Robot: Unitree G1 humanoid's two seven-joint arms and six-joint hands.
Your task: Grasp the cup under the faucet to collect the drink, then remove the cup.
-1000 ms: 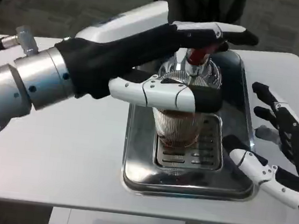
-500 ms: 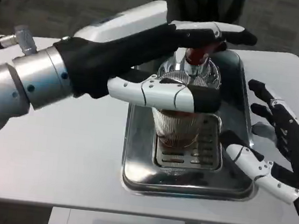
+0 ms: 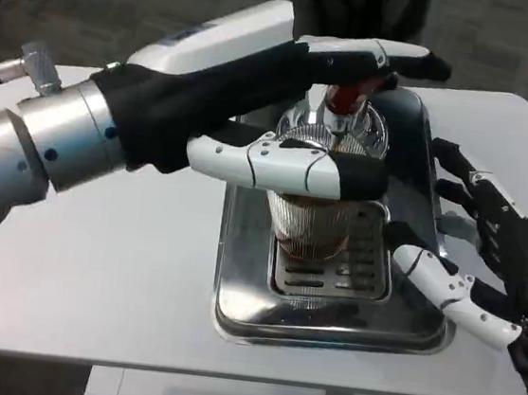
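the left arm reaches in from the left edge, slanting across the bench toward the middle. the left robot hand is stretched over the drink machine: its upper fingers lie long and nearly level above the red tap handle, and its thumb runs level across the front of the cup, at the cup's rim. whether those upper fingers press on the handle or just hang over it, i cannot tell, and i cannot tell if this hand has hold of anything.

the cup is a clear ribbed one standing upright on the slotted grate of the steel tray, straight under the faucet. brown drink shows in its lower part (the upper part is hidden behind the thumb).

the right robot hand comes in from the right edge, palm turned toward the cup, its fingers spread apart and holding nothing. its white thumb points toward the cup over the right side of the tray, near the cup and apart from it. the dark fingers above it fan out beside the tray's right rim.

the tray sits near the middle of the white bench, its front rim close to the bench's near edge.
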